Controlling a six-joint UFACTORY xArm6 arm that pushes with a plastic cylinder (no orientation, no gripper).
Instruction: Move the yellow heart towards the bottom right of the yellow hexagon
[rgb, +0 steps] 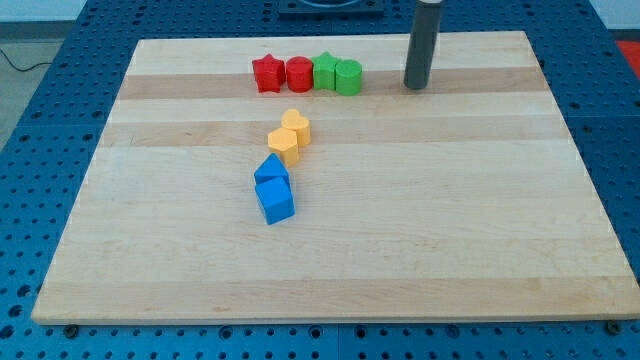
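Wooden board (400, 240), pale and striped with lighter and darker planks, fills most of the view, and it lies on a blue perforated table (30, 180); no brand, label or writing can be read anywhere on it. Nearest the view's bottom is a blue cube (275, 201), and touching it just above is a second blue block (270, 168) with a peaked top, whose exact shape I cannot make out. Directly above that, and touching or nearly touching it, sits the yellow hexagon (284, 143), orange-yellow with flat sides. Pressed against its upper right is the yellow heart (296, 126), the same orange-yellow, with its rounded lobes showing on the top face. These four blocks form one slanting chain left of the board's middle. Farther off, near the view's top, four blocks stand in a tight row: a red star (267, 72), a red rounded block (299, 72), a green star (325, 70) and a green rounded block (348, 76), each touching its neighbour. Right of that row, with a clear gap, my tip (416, 87) rests on the board at the foot of a straight dark rod; it has no fingers to open or close, and it is well apart from the yellow heart, touching no block.
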